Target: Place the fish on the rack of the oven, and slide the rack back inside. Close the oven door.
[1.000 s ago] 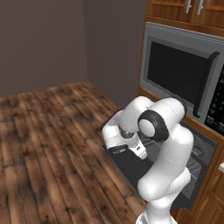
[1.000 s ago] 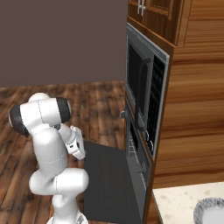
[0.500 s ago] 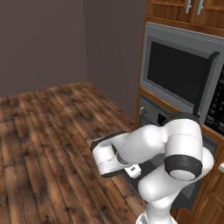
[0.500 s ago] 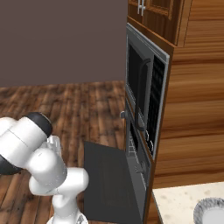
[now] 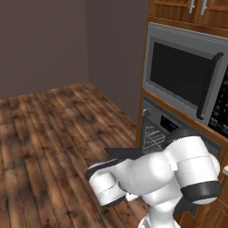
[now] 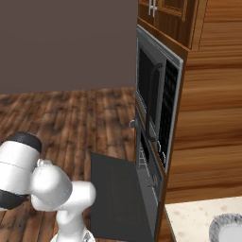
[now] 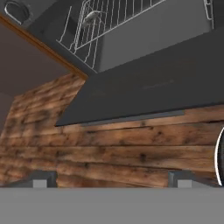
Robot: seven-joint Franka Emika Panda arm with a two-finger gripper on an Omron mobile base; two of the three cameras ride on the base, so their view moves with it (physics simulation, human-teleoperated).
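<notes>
The oven door (image 7: 144, 92) lies open and flat, a dark grey panel with its bar handle (image 7: 131, 118) along the near edge. Behind it, in the oven (image 5: 162, 127), sits the wire rack (image 7: 109, 19). On the rack rests the small pale fish (image 7: 92, 16). My gripper (image 7: 111, 181) hangs low over the wooden floor in front of the door's handle edge. It is open, with nothing between its fingertips (image 7: 41, 180). From the right base view the open oven door (image 6: 113, 198) juts out from the oven (image 6: 147, 170).
A black-windowed microwave (image 5: 187, 75) is built in above the oven. A round knob (image 7: 17, 11) shows beside the rack. A pale counter (image 6: 194, 220) with a grey plate (image 6: 227, 229) lies at the right. Wooden floor (image 5: 49, 129) stretches to the left.
My arm has folded down and swung low in front of the oven. The door stays open.
</notes>
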